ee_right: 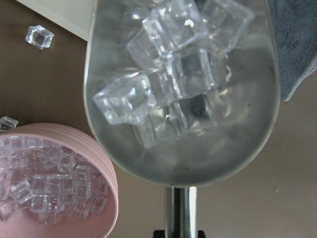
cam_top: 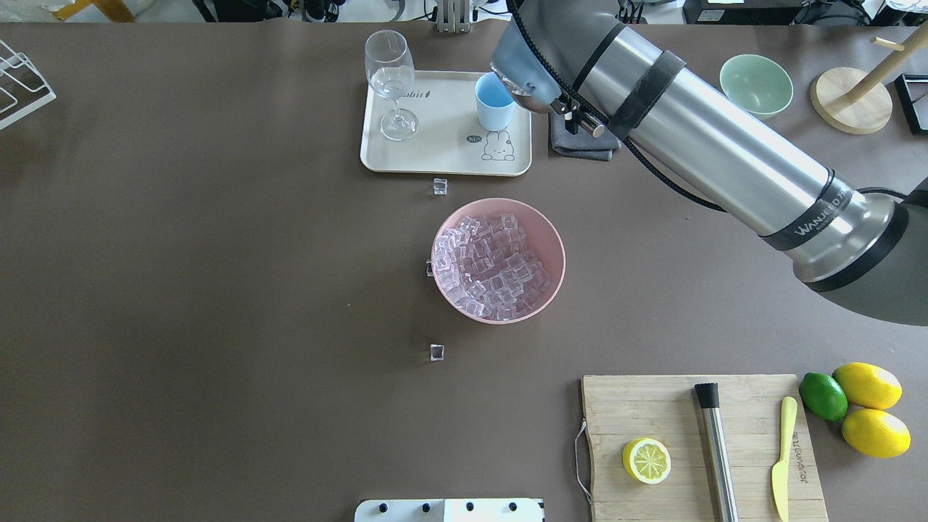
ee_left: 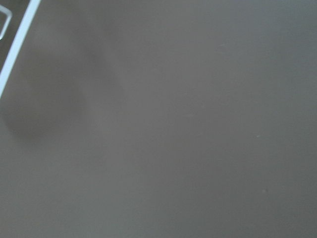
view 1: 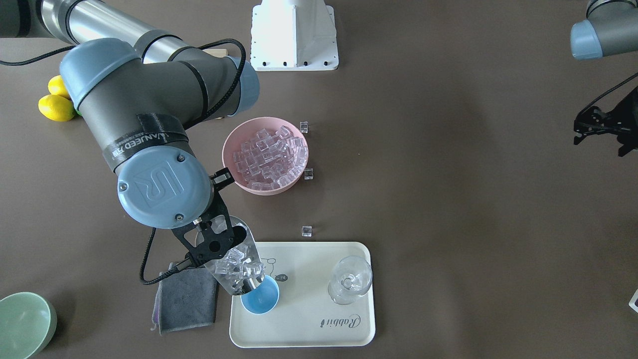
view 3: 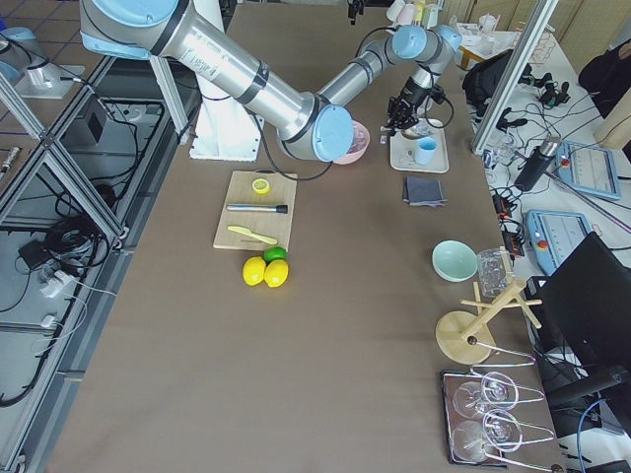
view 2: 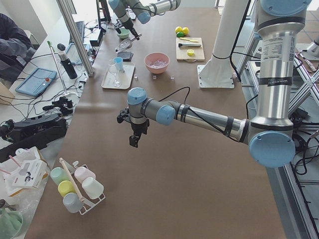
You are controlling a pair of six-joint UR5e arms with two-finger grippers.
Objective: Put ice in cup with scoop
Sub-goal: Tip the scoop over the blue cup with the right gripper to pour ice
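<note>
Brown desk (cam_top: 217, 290) in a cluttered lab; right jaws pinch the scoop (view 1: 224, 278), tilted over the cup (view 1: 261, 301) on the tray (view 1: 309, 326); its ice (ee_right: 168, 74) shows in the wrist view but is hidden overhead; the left jaws are spread.

place: robotics lab | cues: aluminium frame posts (view 2: 75, 35), floor cables (view 3: 59, 241), white arm pedestal (view 1: 294, 35), operator tablet (view 2: 35, 81)

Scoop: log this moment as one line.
right gripper: shut on scoop | scoop: holds ice, lip over cup | cup: on tray | left gripper: away from tray
</note>
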